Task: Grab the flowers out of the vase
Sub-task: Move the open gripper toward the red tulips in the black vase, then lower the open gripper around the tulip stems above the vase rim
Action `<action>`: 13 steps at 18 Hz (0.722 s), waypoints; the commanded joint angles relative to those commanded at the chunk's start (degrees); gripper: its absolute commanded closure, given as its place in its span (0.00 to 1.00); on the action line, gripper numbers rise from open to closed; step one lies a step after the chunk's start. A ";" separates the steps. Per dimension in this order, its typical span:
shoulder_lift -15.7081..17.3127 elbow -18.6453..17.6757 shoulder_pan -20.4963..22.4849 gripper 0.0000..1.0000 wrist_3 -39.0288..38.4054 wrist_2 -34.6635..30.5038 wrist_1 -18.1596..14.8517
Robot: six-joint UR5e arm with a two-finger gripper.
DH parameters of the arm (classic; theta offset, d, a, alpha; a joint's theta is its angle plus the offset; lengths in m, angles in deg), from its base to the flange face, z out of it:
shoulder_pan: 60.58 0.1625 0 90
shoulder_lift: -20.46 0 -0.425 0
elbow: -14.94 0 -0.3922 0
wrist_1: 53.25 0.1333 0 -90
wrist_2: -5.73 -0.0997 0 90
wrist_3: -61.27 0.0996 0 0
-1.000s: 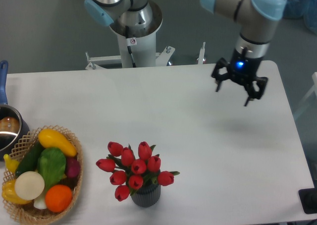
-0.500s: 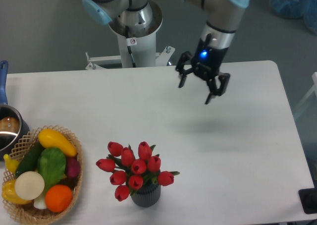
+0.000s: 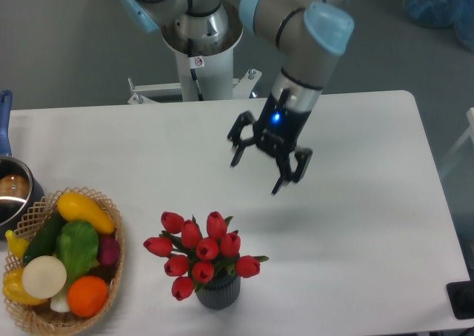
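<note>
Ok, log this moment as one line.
phase: approach | pincer: open, empty, above table | red tulip bunch: in ribbed dark grey vase, untouched

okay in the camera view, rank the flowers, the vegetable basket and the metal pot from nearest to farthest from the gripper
From the gripper, which hangs open above the table's middle:
1. The flowers, in the vase just below and left of it in the picture.
2. The vegetable basket, at the front left.
3. The metal pot, at the far left edge, behind the basket.
</note>
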 joint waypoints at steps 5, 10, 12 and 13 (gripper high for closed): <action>-2.37 4.83 -0.18 0.00 -2.55 5.47 0.18; -7.03 8.44 0.17 0.00 -2.64 5.64 2.54; -7.48 8.53 0.44 0.00 -2.64 5.73 2.99; -7.74 8.70 0.44 0.00 -2.64 5.82 2.99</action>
